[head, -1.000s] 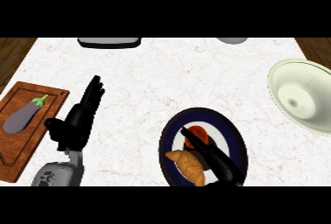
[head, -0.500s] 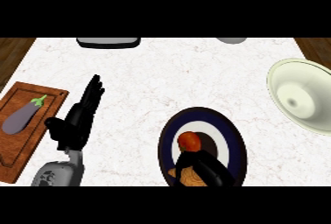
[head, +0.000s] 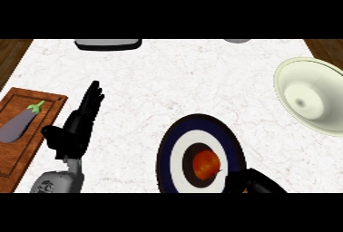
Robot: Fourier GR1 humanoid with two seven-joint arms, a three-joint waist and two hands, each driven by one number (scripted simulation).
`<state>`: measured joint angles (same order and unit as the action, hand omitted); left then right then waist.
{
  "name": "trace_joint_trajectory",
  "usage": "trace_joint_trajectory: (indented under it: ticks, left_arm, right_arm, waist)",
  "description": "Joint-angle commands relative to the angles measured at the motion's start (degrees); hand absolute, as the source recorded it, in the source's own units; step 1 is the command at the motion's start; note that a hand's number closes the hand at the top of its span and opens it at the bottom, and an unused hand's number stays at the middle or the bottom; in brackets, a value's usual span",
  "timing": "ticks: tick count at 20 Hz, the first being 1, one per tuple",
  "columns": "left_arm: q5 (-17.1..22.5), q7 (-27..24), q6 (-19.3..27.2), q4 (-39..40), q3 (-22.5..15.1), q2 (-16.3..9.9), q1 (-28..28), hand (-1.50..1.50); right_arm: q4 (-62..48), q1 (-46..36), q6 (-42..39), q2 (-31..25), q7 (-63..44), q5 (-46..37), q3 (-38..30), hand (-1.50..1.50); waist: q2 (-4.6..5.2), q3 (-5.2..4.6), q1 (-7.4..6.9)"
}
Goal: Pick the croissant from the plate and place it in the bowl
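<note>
White marble counter (head: pixel 174 81) lies bare between open left hand (head: pixel 79 121), plate (head: pixel 171 154) and bowl (head: pixel 315 102); right hand (head: pixel 251 183) state unclear.

Worktop (head: pixel 174 86) carries all. Plate (head: pixel 171 156) at near edge, right of centre; round fruit (head: pixel 206 164) on its middle. Right hand (head: pixel 253 183) at plate's near-right rim. Bowl (head: pixel 311 102) far right, well apart from plate, behind it. Cutting board (head: pixel 13 149) at left edge, eggplant (head: pixel 19 124) on it. Left hand (head: pixel 75 127) between board and plate, nearer board. Tray (head: pixel 107 44) at far edge, left of centre.
</note>
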<state>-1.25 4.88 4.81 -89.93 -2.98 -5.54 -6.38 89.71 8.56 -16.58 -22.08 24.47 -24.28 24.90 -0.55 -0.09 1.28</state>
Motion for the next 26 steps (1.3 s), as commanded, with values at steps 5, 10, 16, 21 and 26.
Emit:
trace_joint_trajectory:
  ticks: [5,10,16,21,26]
  left_arm:
    - [0.3,-1.4,-0.1,-0.3,1.0,-0.4,1.3,0.0]
    - [0.2,0.7,0.7,-2.8,0.5,0.3,2.5,0.0]
    - [1.1,-0.2,-0.9,-2.2,1.5,-0.9,2.8,0.0]
    - [-1.9,0.7,1.5,0.7,0.1,1.0,-1.6,0.0]
    - [-2.2,0.1,0.9,1.2,-0.8,1.8,-2.7,0.0]
  right_arm:
    - [8.1,11.3,-12.1,-22.4,28.9,17.0,-16.9,1.5]
    - [13.8,17.8,-9.6,-27.2,36.6,26.1,-28.7,1.5]
    - [22.8,24.7,-10.3,-31.9,30.3,39.2,-44.5,1.5]
    - [27.3,27.3,-13.2,-33.8,19.5,47.8,-57.2,1.5]
    - [29.9,20.7,-12.1,-34.9,3.6,57.1,-61.0,1.5]
  waist:
    - [0.19,0.1,0.97]
    - [-0.15,0.09,1.48]
    - [0.05,-0.02,0.85]
    - [0.33,0.0,0.36]
    - [0.53,0.01,-0.81]
